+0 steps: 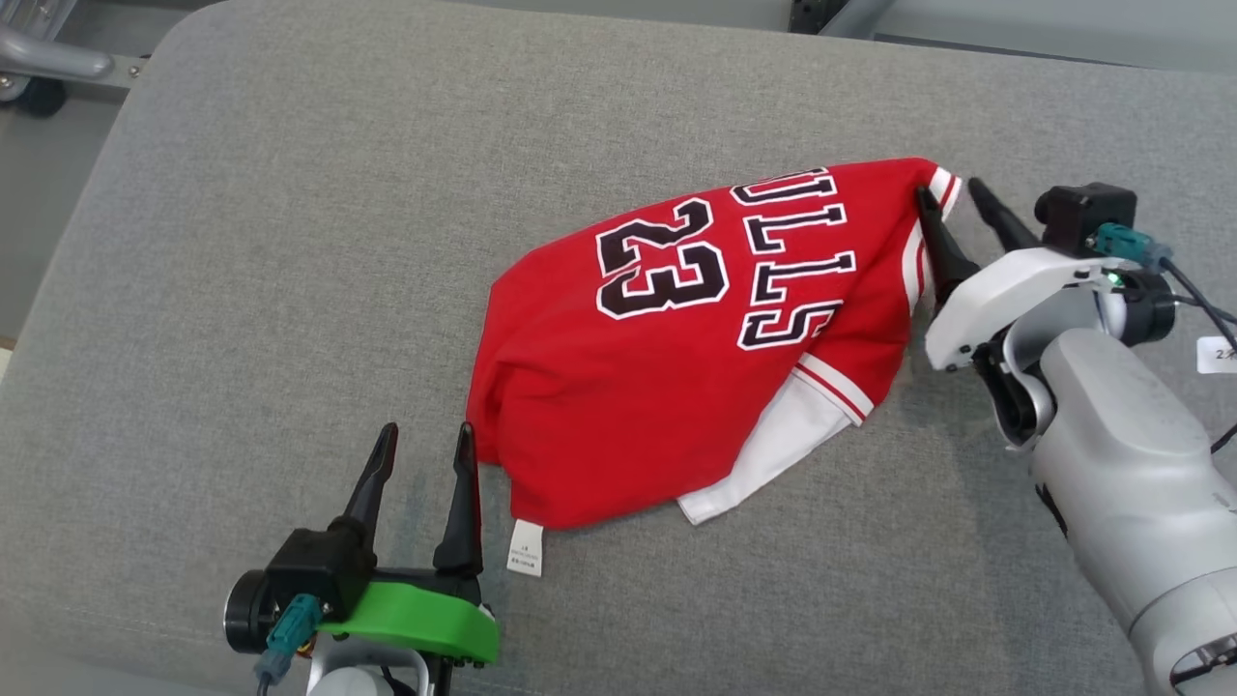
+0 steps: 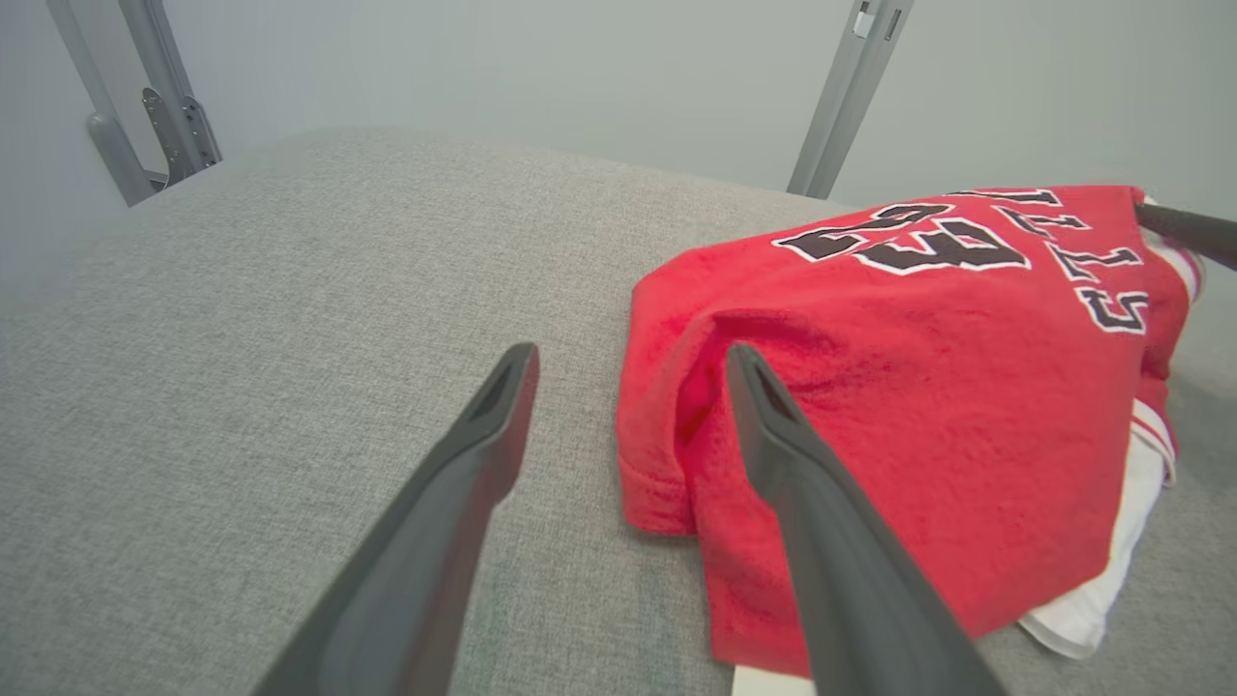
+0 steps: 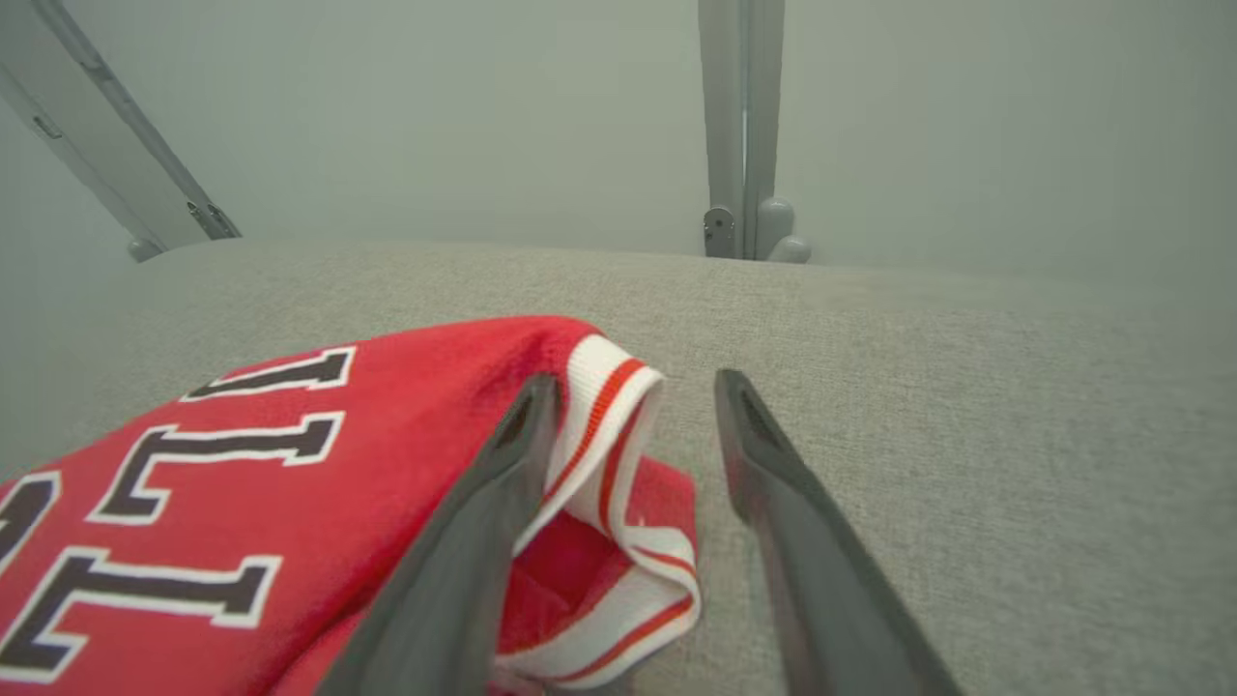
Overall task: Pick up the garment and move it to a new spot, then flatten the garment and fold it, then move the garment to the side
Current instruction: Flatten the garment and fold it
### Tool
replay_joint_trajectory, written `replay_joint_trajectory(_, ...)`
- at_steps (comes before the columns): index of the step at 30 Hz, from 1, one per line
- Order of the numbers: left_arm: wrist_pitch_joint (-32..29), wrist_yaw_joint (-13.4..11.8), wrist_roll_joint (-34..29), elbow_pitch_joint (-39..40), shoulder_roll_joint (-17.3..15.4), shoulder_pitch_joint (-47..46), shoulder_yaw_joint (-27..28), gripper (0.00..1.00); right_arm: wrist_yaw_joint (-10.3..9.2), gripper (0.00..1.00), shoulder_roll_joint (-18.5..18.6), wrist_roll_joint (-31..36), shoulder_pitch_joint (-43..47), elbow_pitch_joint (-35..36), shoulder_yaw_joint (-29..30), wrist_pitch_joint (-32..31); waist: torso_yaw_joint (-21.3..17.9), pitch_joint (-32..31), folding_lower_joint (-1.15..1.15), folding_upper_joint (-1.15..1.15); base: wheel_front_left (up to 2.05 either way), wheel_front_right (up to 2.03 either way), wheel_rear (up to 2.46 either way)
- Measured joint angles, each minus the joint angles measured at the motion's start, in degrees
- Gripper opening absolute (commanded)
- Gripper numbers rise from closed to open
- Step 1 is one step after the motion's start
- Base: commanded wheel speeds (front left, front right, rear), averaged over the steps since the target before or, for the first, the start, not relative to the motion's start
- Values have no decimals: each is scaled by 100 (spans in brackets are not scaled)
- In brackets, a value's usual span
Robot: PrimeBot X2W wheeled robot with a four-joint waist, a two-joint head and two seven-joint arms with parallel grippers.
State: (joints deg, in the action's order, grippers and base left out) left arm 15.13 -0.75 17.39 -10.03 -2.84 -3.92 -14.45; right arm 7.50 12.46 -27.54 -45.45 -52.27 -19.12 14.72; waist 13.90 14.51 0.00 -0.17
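A red jersey [image 1: 676,387] with black-and-white "23" lettering and white trim lies bunched and roughly folded on the grey cushion [image 1: 290,242]. My left gripper [image 1: 427,430] stands open at the jersey's lower-left corner. Its right finger rests against the red fabric [image 2: 918,387], and the hem edge sits between the fingers of that gripper [image 2: 630,356]. My right gripper [image 1: 949,188] is open at the jersey's top-right corner. It straddles the red-and-white striped trim [image 3: 609,416], which curls between the fingers of that gripper [image 3: 636,382]. The jersey's white underside [image 1: 773,445] shows at the lower right.
A white care label [image 1: 527,548] sticks out from the hem near my left gripper. Grey metal frame posts [image 1: 48,58] stand beyond the cushion's far-left corner. A post [image 3: 739,126] rises behind the cushion. Bare cushion spreads to the left and far side of the jersey.
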Motion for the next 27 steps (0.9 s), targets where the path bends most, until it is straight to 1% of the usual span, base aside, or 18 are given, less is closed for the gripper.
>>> replay_joint_trajectory(3,0,-2,-38,-3,2,-87,-22,100,0,100,69,123,-197,-315,183,12,-5,59,0,0,0,0,0)
replay_joint_trajectory(5,0,-11,-44,-4,1,-116,3,100,0,100,64,172,-229,-215,256,26,-55,66,0,0,0,0,0)
replay_joint_trajectory(8,0,-1,-70,-29,3,-127,76,100,0,100,8,227,-81,260,288,29,-166,38,0,0,0,0,0)
replay_joint_trajectory(12,0,29,-87,-97,3,-69,156,100,1,100,-119,189,551,942,176,33,-361,-92,0,0,0,0,0)
replay_joint_trajectory(16,0,77,-71,-120,2,36,202,100,0,100,-162,103,1241,1406,-41,33,-558,-319,0,0,0,0,0)
replay_joint_trajectory(18,0,93,-71,-126,3,83,227,100,0,100,-227,82,1691,1646,-341,33,-687,-496,0,0,0,0,0)
replay_joint_trajectory(21,0,124,-74,-142,3,137,249,100,0,100,-288,86,2061,1796,-684,32,-788,-658,0,0,0,0,0)
replay_joint_trajectory(22,0,124,-74,-142,3,137,249,100,0,100,-288,86,2061,1796,-684,32,-788,-658,0,0,0,0,0)
replay_joint_trajectory(23,0,134,-83,-140,3,151,254,100,0,100,-302,96,2229,1824,-929,33,-836,-743,0,0,0,0,0)
replay_joint_trajectory(25,0,145,-88,-141,2,162,252,100,0,100,-316,97,2305,1826,-1038,33,-848,-774,0,0,0,0,0)
replay_joint_trajectory(27,0,152,-88,-145,3,193,245,100,0,100,-325,110,2407,1815,-1319,33,-836,-799,0,0,0,0,0)
